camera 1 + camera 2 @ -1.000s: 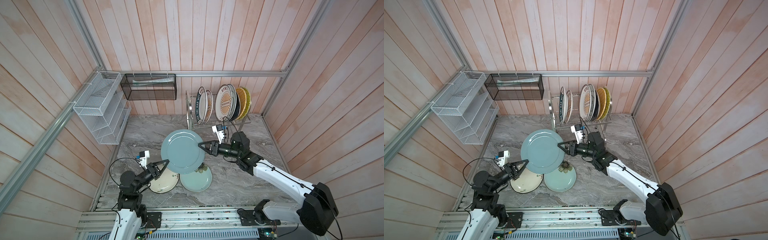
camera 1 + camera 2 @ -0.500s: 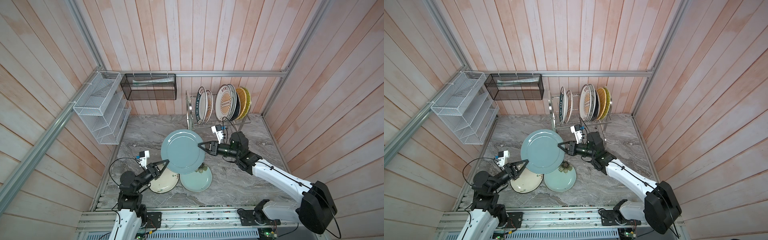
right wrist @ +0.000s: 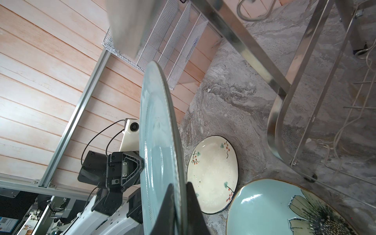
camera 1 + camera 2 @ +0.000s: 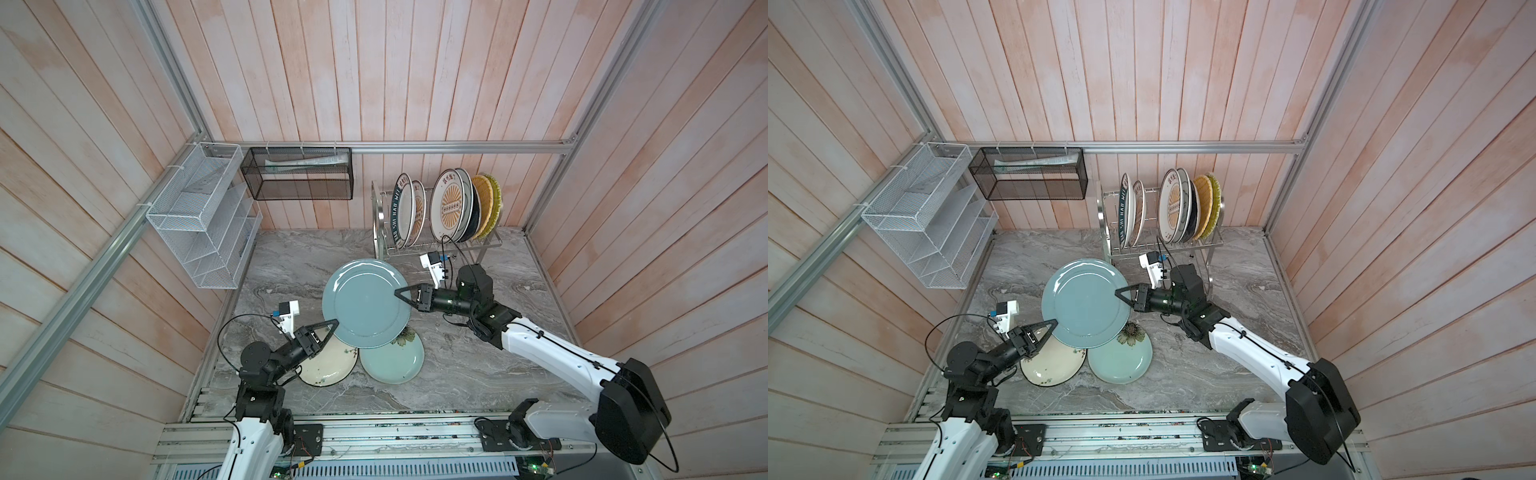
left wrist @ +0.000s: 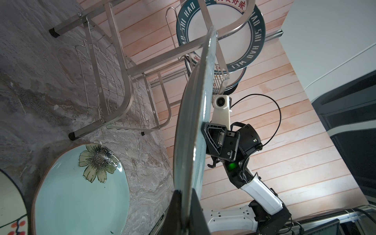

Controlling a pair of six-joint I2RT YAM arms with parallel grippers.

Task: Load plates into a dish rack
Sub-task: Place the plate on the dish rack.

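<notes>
the pale blue plate is held clear of the worktop by both arms at once. the left gripper is clamped on its near-left rim, and the right gripper is clamped on the opposite rim, the side nearer the dish rack. in the right wrist view the rim is seen pinched between the dark fingers with no gap showing. below the held plate, the cream floral plate and the aqua flower plate lie flat on the worktop, not yet loaded.

on the rack's upper tier the lettered-rim plate, the sunburst plate and the woven plates stand on edge. a gap shows between the sunburst plate and the smaller plate just behind the lettered one.

the step is judged to be a handover to the right arm, which is better placed for the rack. it is done well if the left grip is opened only once the right pinch is seated well onto the rim. a wide plate held at one edge is likely to sag or swivel when the second support is taken away. the left gripper is best drawn back along the plate's plane, so that the rim is not dragged. after that, the plate has to be turned on edge, lined up with the free gap, carried over the curved end frame and lowered between the slot wires. the standing plates on either side should not be knocked.
</notes>
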